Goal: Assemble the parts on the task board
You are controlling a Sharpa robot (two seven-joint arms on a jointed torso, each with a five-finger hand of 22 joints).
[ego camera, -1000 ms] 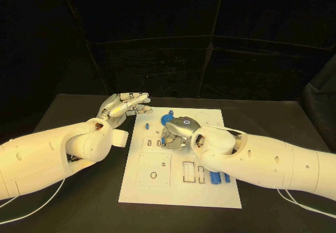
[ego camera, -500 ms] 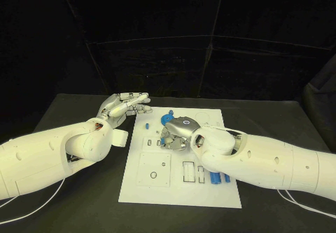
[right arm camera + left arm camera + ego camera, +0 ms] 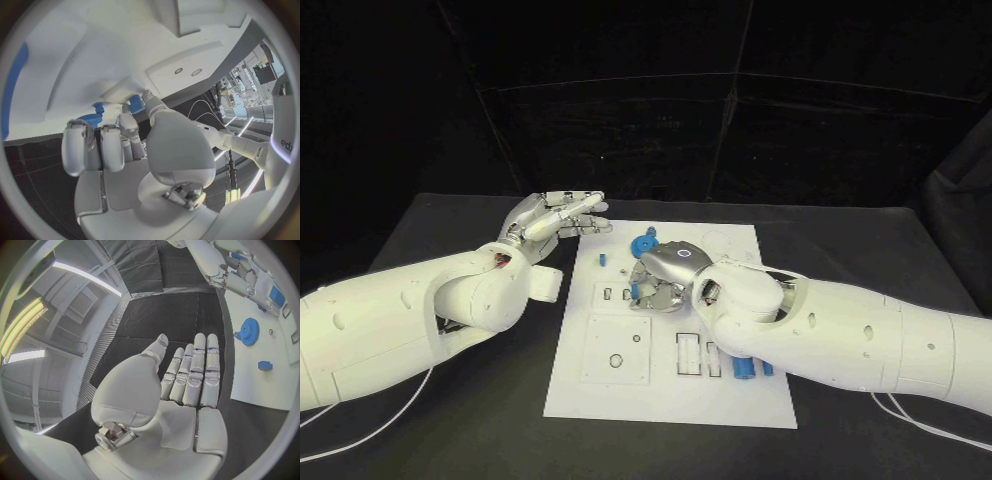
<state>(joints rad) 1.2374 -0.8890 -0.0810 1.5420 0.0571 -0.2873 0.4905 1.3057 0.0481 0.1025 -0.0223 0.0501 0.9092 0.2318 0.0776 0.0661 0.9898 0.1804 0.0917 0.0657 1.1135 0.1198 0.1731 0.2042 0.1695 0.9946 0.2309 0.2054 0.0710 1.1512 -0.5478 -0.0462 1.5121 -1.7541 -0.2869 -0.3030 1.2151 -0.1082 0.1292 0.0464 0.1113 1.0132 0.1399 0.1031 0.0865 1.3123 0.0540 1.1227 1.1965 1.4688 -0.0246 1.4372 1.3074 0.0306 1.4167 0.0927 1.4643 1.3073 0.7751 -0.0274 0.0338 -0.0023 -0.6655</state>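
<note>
L hand (image 3: 557,218) empty, fingers straight; R hand (image 3: 664,275) over task board (image 3: 668,400), grip unclear.

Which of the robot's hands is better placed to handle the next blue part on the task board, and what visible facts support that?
Probably the right hand: it hangs over the task board with its fingers down among the blue parts near the blue gear. The left hand is flat, empty and beside the board's far corner.
</note>
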